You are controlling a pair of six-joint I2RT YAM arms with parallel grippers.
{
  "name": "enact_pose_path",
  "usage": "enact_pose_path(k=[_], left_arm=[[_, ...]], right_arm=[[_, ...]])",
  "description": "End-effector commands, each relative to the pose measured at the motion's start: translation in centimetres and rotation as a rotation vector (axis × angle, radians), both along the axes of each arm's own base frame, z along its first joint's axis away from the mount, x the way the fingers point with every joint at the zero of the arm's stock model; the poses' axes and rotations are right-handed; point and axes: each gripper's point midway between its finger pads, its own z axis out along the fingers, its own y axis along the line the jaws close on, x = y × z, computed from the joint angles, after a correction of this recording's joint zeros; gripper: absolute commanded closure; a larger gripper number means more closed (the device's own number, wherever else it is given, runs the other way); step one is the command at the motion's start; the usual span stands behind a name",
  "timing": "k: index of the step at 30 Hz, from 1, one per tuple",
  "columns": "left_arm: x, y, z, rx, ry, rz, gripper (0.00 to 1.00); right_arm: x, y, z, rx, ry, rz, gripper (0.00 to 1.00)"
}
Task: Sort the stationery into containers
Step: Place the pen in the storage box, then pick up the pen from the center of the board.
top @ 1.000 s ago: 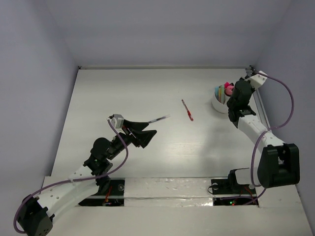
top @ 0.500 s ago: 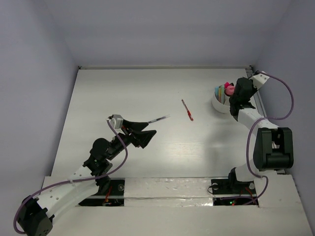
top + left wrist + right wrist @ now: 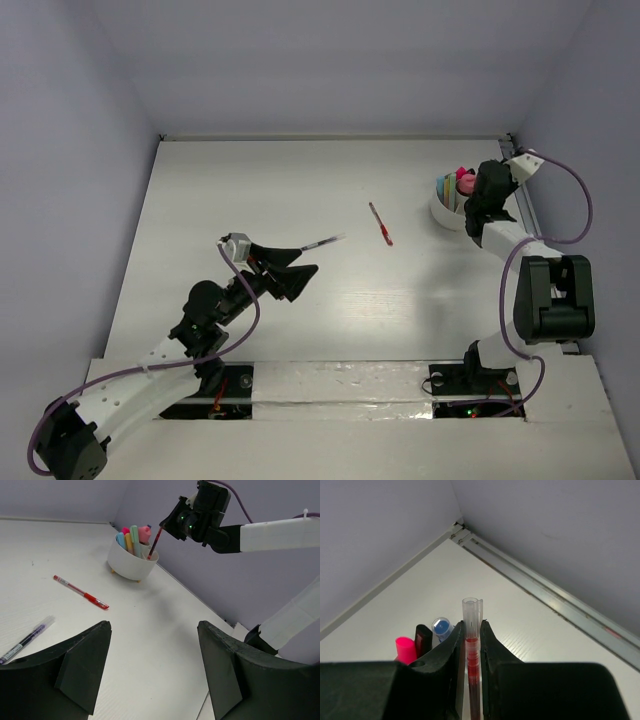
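Note:
A white round cup stands at the far right with pink, yellow, pale-green and blue markers upright in it. My right gripper is shut on a thin red pen, which hangs upright over the cup's rim. Below it show a pink marker and a blue cap. A second red pen lies mid-table. A grey pen lies just past my left gripper, which stands open and empty above the table.
The cup sits close to the right wall and a metal rail along the table's edge. Purple walls enclose the white table on three sides. The right arm reaches over the far right corner.
The right arm has folded its elbow back towards its base, and its gripper has shifted slightly down over the cup with the red pen. The left arm has not moved.

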Motion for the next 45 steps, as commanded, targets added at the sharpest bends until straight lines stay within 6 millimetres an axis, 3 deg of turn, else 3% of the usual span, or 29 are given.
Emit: enact_pose_path(k=[1, 4, 5, 7, 8, 11, 16, 19, 20, 21, 23, 24, 26, 27, 28, 31, 32, 33, 34, 35, 36, 38, 40, 41, 43, 45], left_arm=[[-0.1, 0.1, 0.7, -0.017, -0.037, 0.000, 0.32], [-0.1, 0.1, 0.8, -0.016, -0.038, -0.001, 0.29], [-0.1, 0.1, 0.8, -0.017, -0.039, 0.001, 0.28], [-0.1, 0.1, 0.8, -0.018, -0.040, 0.001, 0.27], [-0.1, 0.1, 0.8, -0.018, -0.040, 0.001, 0.26], [-0.1, 0.1, 0.8, -0.018, -0.040, 0.001, 0.25], [-0.2, 0.3, 1.1, -0.024, -0.046, 0.002, 0.25], [-0.1, 0.4, 1.1, -0.024, -0.044, 0.013, 0.25], [-0.1, 0.4, 1.1, -0.024, -0.044, 0.013, 0.25], [-0.1, 0.4, 1.1, -0.024, -0.046, 0.015, 0.25], [0.0, 0.4, 0.9, -0.020, -0.041, 0.016, 0.27], [0.0, 0.4, 0.9, -0.018, -0.040, 0.020, 0.29], [0.1, 0.5, 0.8, -0.017, -0.039, 0.026, 0.34], [0.1, 0.6, 0.9, -0.019, -0.039, 0.029, 0.36], [0.2, 0.6, 0.8, -0.017, -0.038, 0.034, 0.38], [0.3, 0.7, 0.7, -0.015, -0.037, 0.043, 0.39], [0.4, 0.7, 0.7, -0.013, -0.037, 0.045, 0.39], [0.4, 0.7, 0.7, -0.012, -0.035, 0.045, 0.39], [0.4, 0.7, 0.7, -0.014, -0.036, 0.047, 0.39], [0.4, 0.7, 0.6, -0.010, -0.034, 0.047, 0.39], [0.4, 0.7, 0.7, -0.011, -0.035, 0.047, 0.39], [0.5, 0.6, 0.5, -0.007, -0.032, 0.046, 0.39], [0.5, 0.6, 0.5, -0.007, -0.032, 0.044, 0.39], [0.5, 0.6, 0.5, -0.006, -0.031, 0.043, 0.39], [0.5, 0.6, 0.4, -0.004, -0.029, 0.043, 0.39], [0.5, 0.6, 0.5, -0.005, -0.030, 0.044, 0.39]], right_arm=[[0.1, 0.7, 0.6, 0.055, -0.064, 0.027, 0.99], [-0.2, 1.2, 0.9, 0.070, -0.063, 0.056, 0.87], [-0.2, 1.5, 1.0, 0.078, -0.064, 0.072, 0.76], [-0.6, 1.7, 1.7, 0.081, -0.076, 0.084, 0.68], [-0.7, 1.9, 1.9, 0.084, -0.081, 0.098, 0.56], [-1.2, 2.1, 2.9, 0.083, -0.086, 0.116, 0.42], [-1.8, 3.1, 4.7, 0.084, -0.080, 0.181, 0.36], [-1.6, 6.2, 5.3, 0.091, -0.052, 0.320, 0.54], [-1.4, 8.4, 5.6, 0.074, -0.037, 0.403, 0.78], [-1.1, 10.8, 5.4, 0.083, -0.019, 0.511, 0.88], [-1.2, 14.4, 4.9, 0.066, 0.040, 0.638, 1.00], [-1.3, 18.2, 4.7, 0.064, 0.062, 0.768, 1.00], [-1.5, 21.9, 1.6, 0.057, 0.198, 0.903, 1.00], [-1.3, 25.1, 2.7, 0.049, 0.204, 0.998, 0.98], [-1.8, 26.2, -1.4, 0.048, 0.375, 1.031, 0.96], [-1.7, 28.8, -2.8, 0.005, 0.531, 1.078, 0.68], [-1.2, 29.0, -5.2, 0.003, 0.612, 1.079, 0.58], [-1.2, 29.5, -5.9, 0.004, 0.646, 1.086, 0.43], [-0.8, 29.7, -5.8, 0.007, 0.670, 1.084, 0.38], [-0.6, 29.9, -6.6, 0.006, 0.700, 1.087, 0.37], [-0.3, 30.1, -8.6, 0.015, 0.756, 1.091, 0.36], [0.4, 30.6, -8.8, 0.015, 0.783, 1.102, 0.36], [0.6, 30.7, -11.1, 0.018, 0.858, 1.099, 0.39], [1.5, 30.9, -10.5, 0.009, 0.849, 1.097, 0.41], [1.6, 30.9, -12.6, 0.009, 0.913, 1.096, 0.47], [2.1, 31.2, -12.7, 0.007, 0.932, 1.100, 0.49]])
